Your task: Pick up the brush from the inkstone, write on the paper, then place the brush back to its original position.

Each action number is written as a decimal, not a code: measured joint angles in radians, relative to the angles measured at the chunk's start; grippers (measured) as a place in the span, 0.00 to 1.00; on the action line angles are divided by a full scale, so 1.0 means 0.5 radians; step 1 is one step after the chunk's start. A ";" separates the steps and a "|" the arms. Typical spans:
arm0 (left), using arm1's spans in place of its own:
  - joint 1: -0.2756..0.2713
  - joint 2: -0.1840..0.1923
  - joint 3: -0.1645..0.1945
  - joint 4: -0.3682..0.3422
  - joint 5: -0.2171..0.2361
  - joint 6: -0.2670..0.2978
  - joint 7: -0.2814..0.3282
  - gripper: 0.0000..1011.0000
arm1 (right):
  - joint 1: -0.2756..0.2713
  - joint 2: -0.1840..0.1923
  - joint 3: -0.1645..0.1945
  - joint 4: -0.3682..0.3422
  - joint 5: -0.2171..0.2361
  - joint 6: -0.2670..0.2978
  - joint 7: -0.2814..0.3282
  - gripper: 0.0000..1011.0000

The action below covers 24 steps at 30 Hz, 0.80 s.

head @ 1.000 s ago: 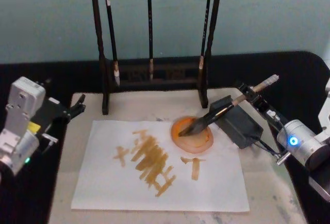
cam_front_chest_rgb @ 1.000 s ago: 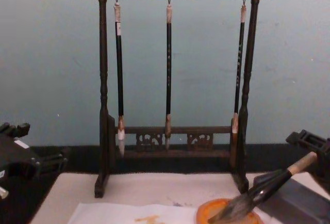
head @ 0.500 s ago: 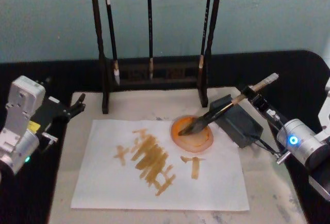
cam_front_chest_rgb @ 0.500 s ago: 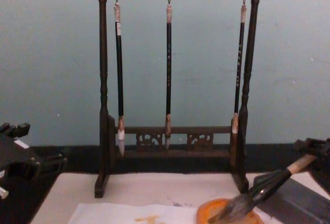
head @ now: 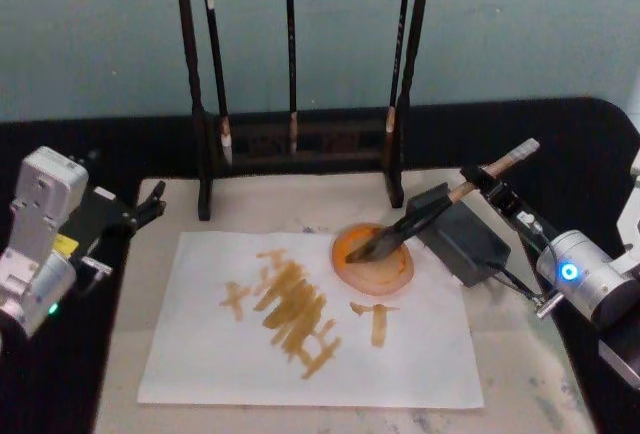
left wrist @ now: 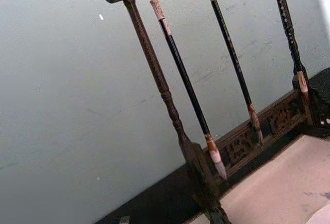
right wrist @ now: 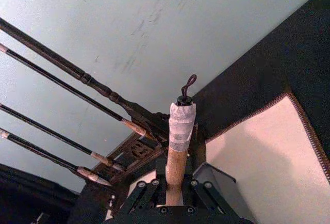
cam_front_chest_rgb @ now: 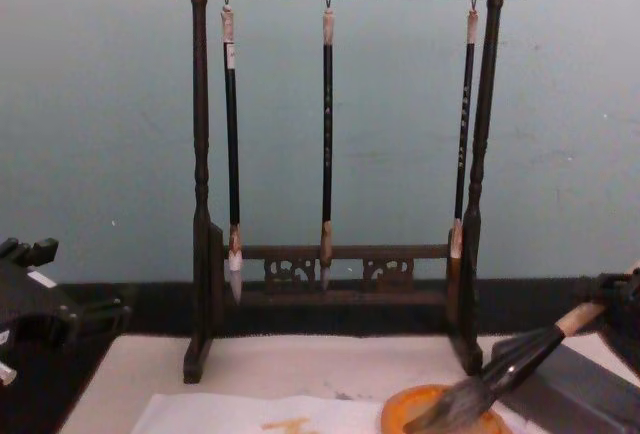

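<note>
Right gripper (head: 480, 184): clenched on the pale upper handle of the brush (head: 425, 212), just above the far right side of the inkstone (head: 470, 251). In the right wrist view the handle stands pinched between its two sides. The high grip probably keeps the gripper clear of the wet end.

Brush: slanted, with the black shaft crossing over the top of the inkstone and the tuft reaching down past the inkstone's left side into the orange dish (head: 398, 276). Whether the shaft already bears on the inkstone cannot be told. This is judged to be the resting pose, with the block propping the shaft so the bristles sit in the dish and not on the sheet.

Paper (head: 200, 354): left of the inkstone and nearer than it, carrying orange-brown strokes, with the dish on its far right corner. The writing looks done, but lifting the brush is judged to be the next step.

Rack (head: 190, 104) with three thin brushes (head: 291, 54): behind and left of the inkstone, out of the working path.

Left gripper (head: 145, 209): parked well left of the inkstone at the counter (head: 530, 384) edge. Open or closed cannot be told.
</note>
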 joint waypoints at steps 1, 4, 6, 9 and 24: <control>0.000 0.000 0.000 0.000 0.000 0.000 0.000 1.00 | 0.000 0.000 0.000 0.000 0.000 0.000 0.000 0.16; 0.000 0.000 0.000 0.000 0.000 0.000 0.000 1.00 | 0.000 0.000 0.000 0.000 0.000 0.000 0.000 0.16; 0.000 0.000 0.000 0.000 0.000 0.000 0.000 1.00 | 0.000 0.000 0.000 0.000 0.000 0.000 0.000 0.16; 0.000 0.000 0.000 0.000 0.000 0.000 0.000 1.00 | 0.000 0.002 -0.002 0.000 0.001 -0.002 0.000 0.16; 0.000 0.000 0.000 0.000 0.000 0.000 0.000 1.00 | 0.007 0.086 -0.073 -0.133 0.025 -0.094 0.063 0.16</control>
